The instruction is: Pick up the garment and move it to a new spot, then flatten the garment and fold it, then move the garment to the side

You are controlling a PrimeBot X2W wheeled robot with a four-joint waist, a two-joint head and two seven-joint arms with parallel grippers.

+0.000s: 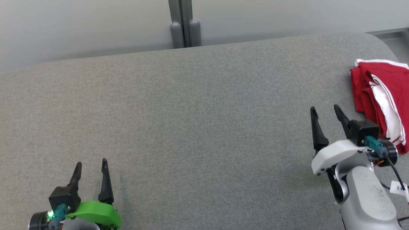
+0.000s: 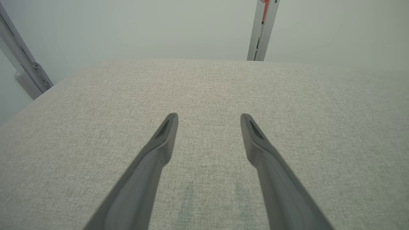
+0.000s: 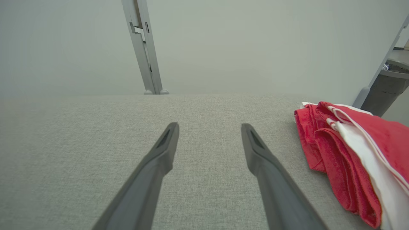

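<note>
Garment [image 1: 361, 92] folded near right edge of table [image 1: 191, 111]; left, right jaws spread, empty.

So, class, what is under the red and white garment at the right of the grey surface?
The garment lies on the grey fabric surface, which shows along its left edge. Anything directly beneath its layers is covered.

black jaws, green left shell [image 1: 96, 214], white right shell [image 1: 335, 152], teal plugs [image 1: 374, 146]
</note>
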